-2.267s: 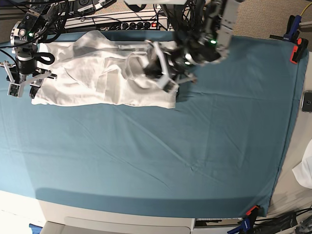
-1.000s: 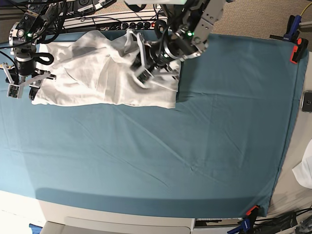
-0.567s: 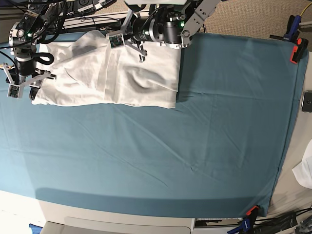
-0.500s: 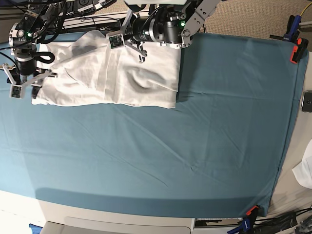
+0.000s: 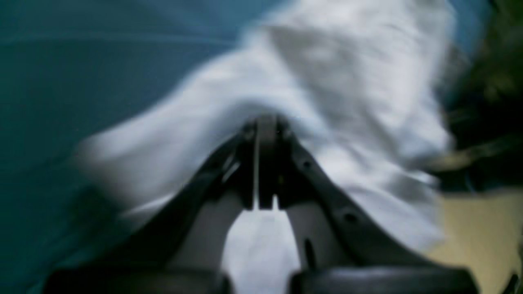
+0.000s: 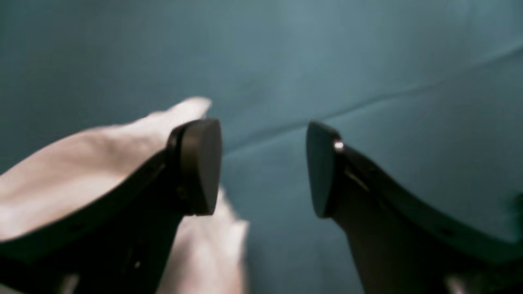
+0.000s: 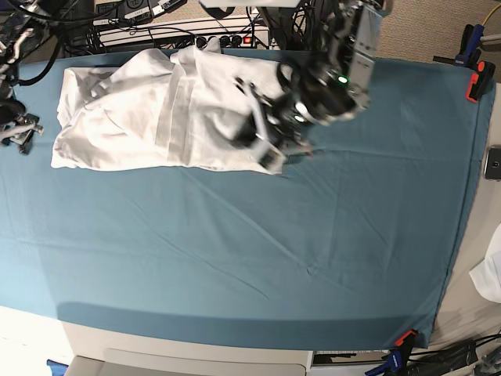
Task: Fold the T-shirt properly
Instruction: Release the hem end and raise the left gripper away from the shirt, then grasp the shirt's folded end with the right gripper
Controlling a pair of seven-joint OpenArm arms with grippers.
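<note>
- T-shirt [image 7: 156, 110] lies bunched along the far left part of the desk, on the teal cloth sheet [image 7: 313, 235]. Wide and lumpy, a folded band running across its middle; nowhere near a neat rectangle.
- Left pincer [image 7: 262, 141] sits at the shirt's right end, high over the near corner. Wrist view is badly blurred, but the jaws show pressed together with white fabric [image 5: 327, 81] bulging right in front of the tips. Whether a pinch of cloth sits between them, I cannot tell.
- Right pincer [image 6: 263, 167] stands with jaws well apart, nothing between them. Its own view shows only teal sheet in the gap; a pale edge of the shirt [image 6: 81, 163] lies behind the left-hand finger, not inside the grip. In the base view it is at the far left edge of the desk, just off the shirt's left end.
- Judged stage: early. Shirt needs spreading flat before any real fold.
- Risks:
  - If the left pincer pulls with only one layer, or none, the corner slips and the heap stays crumpled.
  - A pull with the far end unheld would drag the whole shirt along the sheet instead of stretching it.
  - Pinching low could catch the teal sheet too and ruck it.
  - Right pincer closing where it hangs would grab air, not shirt.
</note>
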